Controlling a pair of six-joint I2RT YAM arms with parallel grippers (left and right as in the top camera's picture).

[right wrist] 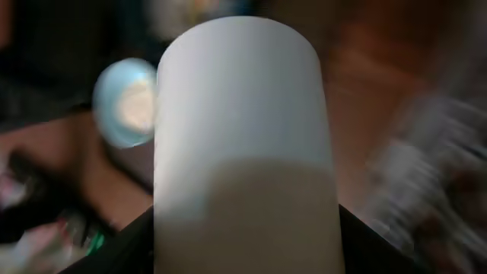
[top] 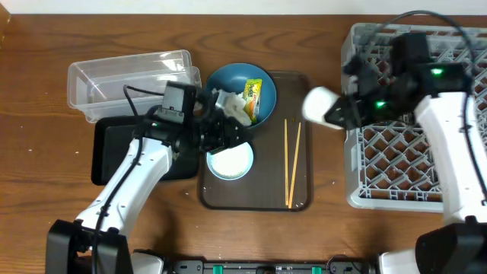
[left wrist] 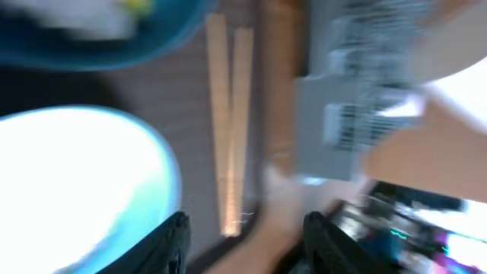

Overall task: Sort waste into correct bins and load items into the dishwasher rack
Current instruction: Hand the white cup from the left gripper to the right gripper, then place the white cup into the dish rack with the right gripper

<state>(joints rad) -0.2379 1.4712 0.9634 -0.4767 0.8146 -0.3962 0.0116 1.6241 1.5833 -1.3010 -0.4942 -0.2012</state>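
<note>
My right gripper (top: 340,111) is shut on a pale cup (top: 320,105), held sideways in the air between the brown tray and the grey dishwasher rack (top: 396,156). The cup fills the right wrist view (right wrist: 243,129) between the jaws (right wrist: 245,247). My left gripper (top: 226,132) is open and empty, well above the tray between the blue bowl-plate (top: 237,82) and the white bowl (top: 230,162). The plate holds crumpled tissue (top: 233,107) and a yellow-green wrapper (top: 253,93). Two chopsticks (top: 291,164) lie on the tray. The blurred left wrist view shows the open jaws (left wrist: 247,245), white bowl (left wrist: 76,183) and chopsticks (left wrist: 230,114). The pink cup is out of view.
The brown serving tray (top: 255,199) lies at the table's middle. A clear tub (top: 125,74) stands at the back left, with the black tray (top: 112,148) in front of it, partly under my left arm. The rack stands along the right edge.
</note>
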